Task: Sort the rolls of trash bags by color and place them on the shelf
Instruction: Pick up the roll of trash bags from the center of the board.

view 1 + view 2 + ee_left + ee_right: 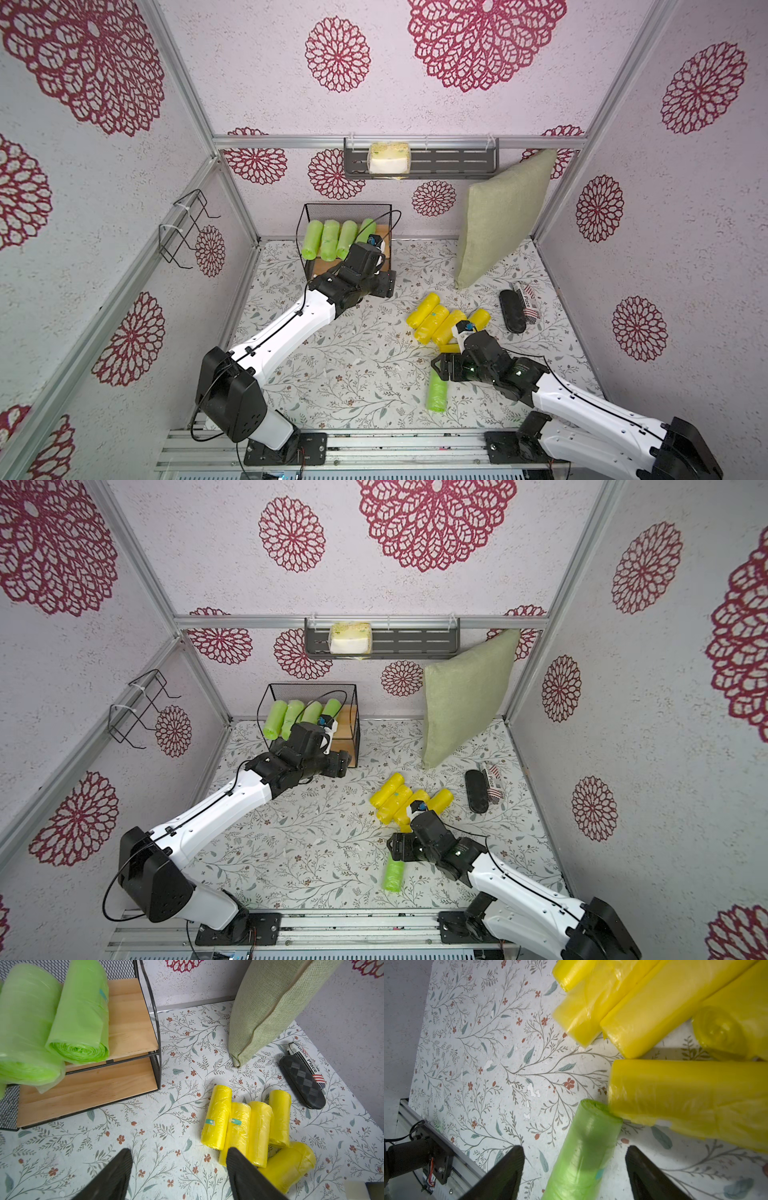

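Walls: pale rough-textured wallpaper (257, 83) with crimson flower medallions (337, 54).
Frame: silver metal bars (291, 142) along the wall edges.
Floor: white sheet (353, 374) printed with grey twigs and small red flowers.
Back wall: dark grey slotted rack (457, 164); a sage-green cushion (503, 224) leans in the right corner.
Left wall: thin black wire bracket (183, 228).
Light: even, soft.

We are looking steeply down from overhead in both top views across the whole table (353, 374); both wrist cameras are catching the yellow rolls (259, 1130), the right one closer
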Motion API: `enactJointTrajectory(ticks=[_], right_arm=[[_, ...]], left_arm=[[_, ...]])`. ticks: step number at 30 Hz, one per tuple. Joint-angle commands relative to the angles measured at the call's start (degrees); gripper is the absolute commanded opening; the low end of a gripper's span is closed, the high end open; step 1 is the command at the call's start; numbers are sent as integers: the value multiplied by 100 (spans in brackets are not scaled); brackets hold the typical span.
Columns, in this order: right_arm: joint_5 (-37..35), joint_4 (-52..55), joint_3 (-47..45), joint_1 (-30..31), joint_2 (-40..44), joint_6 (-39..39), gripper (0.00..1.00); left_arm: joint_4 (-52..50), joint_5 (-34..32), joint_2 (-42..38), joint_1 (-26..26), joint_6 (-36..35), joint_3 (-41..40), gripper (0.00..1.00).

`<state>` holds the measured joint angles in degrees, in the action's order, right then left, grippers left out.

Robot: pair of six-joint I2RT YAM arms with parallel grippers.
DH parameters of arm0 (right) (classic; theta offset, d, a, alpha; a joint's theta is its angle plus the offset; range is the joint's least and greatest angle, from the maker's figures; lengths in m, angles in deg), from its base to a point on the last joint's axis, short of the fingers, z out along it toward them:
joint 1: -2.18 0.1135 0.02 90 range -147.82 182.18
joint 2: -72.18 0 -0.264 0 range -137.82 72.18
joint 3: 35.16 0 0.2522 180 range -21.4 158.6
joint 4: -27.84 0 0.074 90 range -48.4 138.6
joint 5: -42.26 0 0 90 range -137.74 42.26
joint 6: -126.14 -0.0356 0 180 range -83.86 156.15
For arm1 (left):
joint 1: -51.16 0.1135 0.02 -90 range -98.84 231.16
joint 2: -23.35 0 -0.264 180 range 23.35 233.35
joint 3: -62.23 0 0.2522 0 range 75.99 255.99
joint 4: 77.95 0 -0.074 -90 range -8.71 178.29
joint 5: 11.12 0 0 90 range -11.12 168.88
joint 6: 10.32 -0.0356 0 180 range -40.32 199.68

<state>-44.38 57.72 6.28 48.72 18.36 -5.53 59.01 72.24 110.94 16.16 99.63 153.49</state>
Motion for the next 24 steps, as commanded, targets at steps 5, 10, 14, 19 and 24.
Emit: enactJointTrajectory(ticks=[5,10,14,19,24], right_arm=[[273,-1039,-410,79,-615,-680,81],[218,-1817,-642,79,-893,-930,77],[209,-2350,-800,86,-1209,-1073,67],[242,-2950,-751,90,-1456,-1115,51],[328,-3874,-428,86,-1351,-1132,46]], left_arm=[[49,-13,-55,-63,28,-14,76],[105,-79,-135,-66,18,-161,76],[158,-17,-136,-69,36,-238,76],[289,82,-219,-60,53,-367,76],[663,347,-531,16,283,-737,78]])
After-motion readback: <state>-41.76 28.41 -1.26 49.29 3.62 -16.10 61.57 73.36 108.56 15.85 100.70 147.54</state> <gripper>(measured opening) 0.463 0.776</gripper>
